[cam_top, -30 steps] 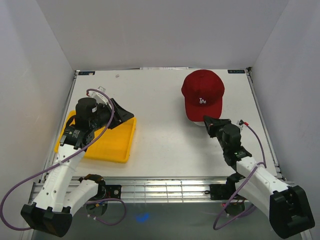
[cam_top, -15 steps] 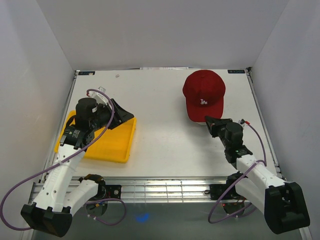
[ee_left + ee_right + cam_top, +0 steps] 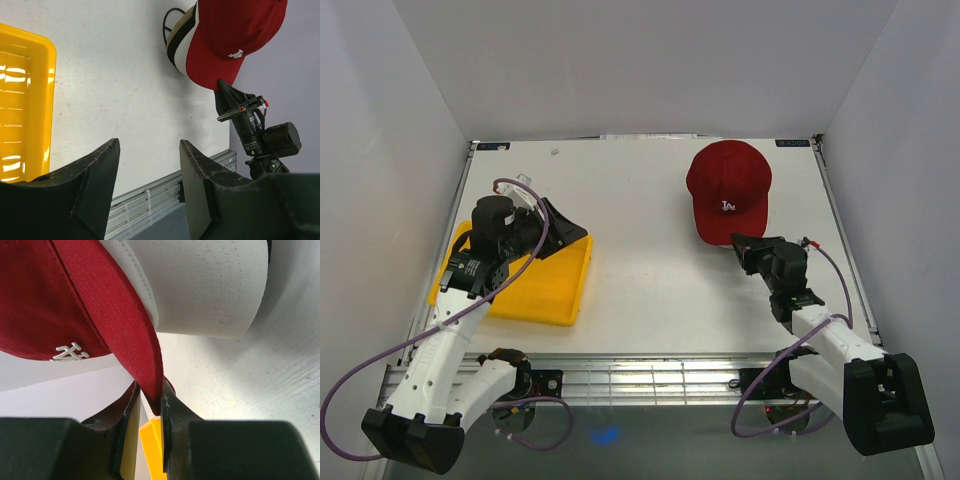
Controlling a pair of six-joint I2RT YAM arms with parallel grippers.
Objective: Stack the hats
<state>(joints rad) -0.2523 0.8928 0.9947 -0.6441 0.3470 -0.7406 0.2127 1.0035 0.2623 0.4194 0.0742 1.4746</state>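
While right gripper (image 3: 150, 399) is pressed almost together, jaws pinching brim tip of red cap (image 3: 728, 185), that cap sits upper right of overhead frame, just above gripper, on top of other caps. White cap (image 3: 210, 285) directly under red one. Tan and black cap edges (image 3: 181, 27) peek out beneath it at top of left wrist view. Left gripper (image 3: 149, 165) spread wide, holding nothing, by upper right corner of yellow tray (image 3: 545, 290), left side of overhead frame, well apart from caps.
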